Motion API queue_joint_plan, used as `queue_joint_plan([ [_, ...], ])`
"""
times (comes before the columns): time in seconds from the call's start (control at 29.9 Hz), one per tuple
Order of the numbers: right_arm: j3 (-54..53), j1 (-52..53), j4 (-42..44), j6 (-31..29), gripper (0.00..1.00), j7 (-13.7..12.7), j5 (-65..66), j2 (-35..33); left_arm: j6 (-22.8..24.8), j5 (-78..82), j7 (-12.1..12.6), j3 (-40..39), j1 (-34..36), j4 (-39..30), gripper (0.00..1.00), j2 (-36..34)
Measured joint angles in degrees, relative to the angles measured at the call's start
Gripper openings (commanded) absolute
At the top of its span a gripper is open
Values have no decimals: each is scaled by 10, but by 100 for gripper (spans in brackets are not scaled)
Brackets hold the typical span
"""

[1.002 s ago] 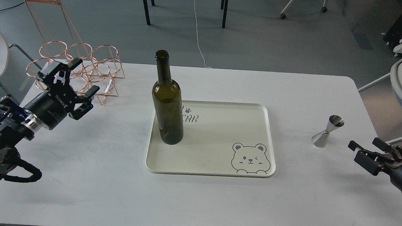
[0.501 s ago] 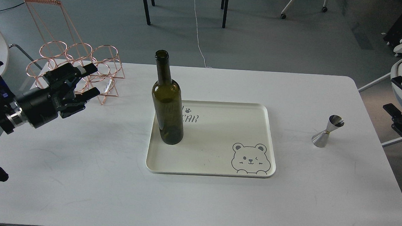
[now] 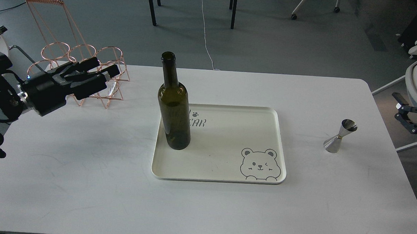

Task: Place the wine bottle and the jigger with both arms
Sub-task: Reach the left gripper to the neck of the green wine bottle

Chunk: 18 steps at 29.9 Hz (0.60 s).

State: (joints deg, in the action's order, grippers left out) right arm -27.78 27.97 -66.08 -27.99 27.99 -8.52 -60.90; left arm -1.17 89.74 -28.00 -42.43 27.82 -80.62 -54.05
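On the white table (image 3: 83, 181), the wine bottle (image 3: 174, 111) stands upright on the cream tray (image 3: 228, 146); the jigger (image 3: 339, 135) stands near the right edge. My left gripper (image 3: 102, 74) and right gripper (image 3: 406, 115) hold nothing; both are spread wide.

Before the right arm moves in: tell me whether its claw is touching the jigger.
Apart. The head view shows the right claw off the table's right edge, with bare tabletop plainly between it and the jigger.

Left claw (image 3: 105, 74) level; right claw (image 3: 405, 113) spread wide
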Motion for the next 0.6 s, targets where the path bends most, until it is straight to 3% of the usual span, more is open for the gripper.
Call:
queue_joint_plan([
  [0.23,2,-7,12,0,98,0,2,0,-7,85,0,1,36,-47,98,13],
  [0.6,1,-16,15,0,98,0,2,-1,-2,173,0,12,81,-42,98,74],
])
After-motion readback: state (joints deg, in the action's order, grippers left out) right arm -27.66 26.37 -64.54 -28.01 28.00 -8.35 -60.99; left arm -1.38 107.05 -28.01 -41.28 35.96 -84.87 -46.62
